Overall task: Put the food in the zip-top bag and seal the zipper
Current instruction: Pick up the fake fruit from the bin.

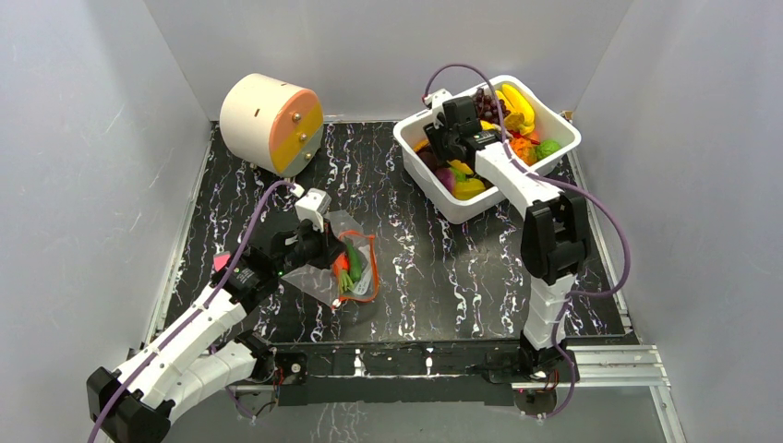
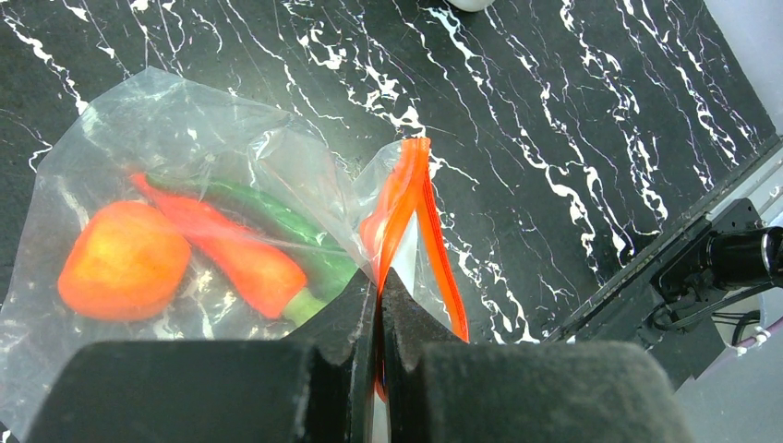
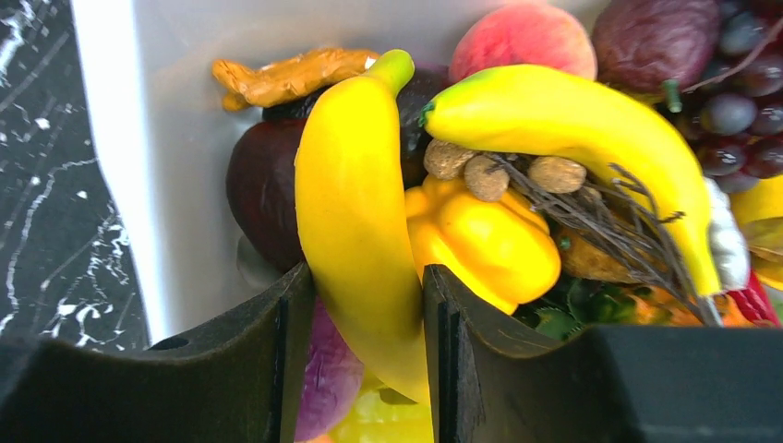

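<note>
The clear zip-top bag (image 2: pixel 185 138) lies on the black marbled table, and an orange fruit (image 2: pixel 123 261), a red chili (image 2: pixel 231 249) and a green chili (image 2: pixel 286 221) show through it. My left gripper (image 2: pixel 379 281) is shut on its orange-red zipper (image 2: pixel 406 194), one side of which stands apart. More food fills the white tub (image 3: pixel 175 138). There my right gripper (image 3: pixel 367 277) has its fingers pressed against both sides of a yellow banana (image 3: pixel 355 203). A second banana (image 3: pixel 572 115), a yellow pepper (image 3: pixel 489 240), a peach (image 3: pixel 522 37) and grapes (image 3: pixel 739 120) lie around it.
The white tub (image 1: pixel 420 157) stands at the back right of the table. A cream and orange cylinder (image 1: pixel 271 123) sits at the back left. Grey walls close in three sides. The bag (image 1: pixel 346 263) lies left of centre, near the front.
</note>
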Robot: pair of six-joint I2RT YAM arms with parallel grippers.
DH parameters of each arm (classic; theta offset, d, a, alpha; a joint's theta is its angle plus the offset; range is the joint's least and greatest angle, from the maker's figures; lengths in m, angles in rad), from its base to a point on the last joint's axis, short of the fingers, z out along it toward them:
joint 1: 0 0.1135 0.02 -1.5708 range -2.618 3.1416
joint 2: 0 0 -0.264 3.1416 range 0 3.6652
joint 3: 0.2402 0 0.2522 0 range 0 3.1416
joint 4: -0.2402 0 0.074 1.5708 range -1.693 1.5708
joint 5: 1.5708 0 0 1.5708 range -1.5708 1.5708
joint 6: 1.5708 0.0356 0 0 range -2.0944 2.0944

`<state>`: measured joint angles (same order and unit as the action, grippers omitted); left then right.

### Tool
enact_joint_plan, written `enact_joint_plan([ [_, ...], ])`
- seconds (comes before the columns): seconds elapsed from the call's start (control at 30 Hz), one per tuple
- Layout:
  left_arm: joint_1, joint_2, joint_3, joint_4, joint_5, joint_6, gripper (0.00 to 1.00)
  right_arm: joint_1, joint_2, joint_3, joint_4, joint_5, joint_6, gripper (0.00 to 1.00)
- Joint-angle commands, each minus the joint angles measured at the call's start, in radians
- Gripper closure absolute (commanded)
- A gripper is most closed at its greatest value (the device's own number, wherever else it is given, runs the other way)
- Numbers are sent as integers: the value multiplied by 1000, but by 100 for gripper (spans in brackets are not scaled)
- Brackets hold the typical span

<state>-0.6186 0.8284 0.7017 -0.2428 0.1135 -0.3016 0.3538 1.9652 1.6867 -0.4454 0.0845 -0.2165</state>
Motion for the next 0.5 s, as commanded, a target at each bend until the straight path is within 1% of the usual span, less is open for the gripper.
enact_joint_plan([
  [0.0,-3,-23,18,7,-15,10,100,12,-119,1,42,19,60,72],
  [0.17,-5,-25,16,9,-17,4,100,17,-193,-20,34,16,173,73],
  [0.47,-4,-22,8,31,-4,-19,100,37,-410,-182,126,-145,316,74],
])
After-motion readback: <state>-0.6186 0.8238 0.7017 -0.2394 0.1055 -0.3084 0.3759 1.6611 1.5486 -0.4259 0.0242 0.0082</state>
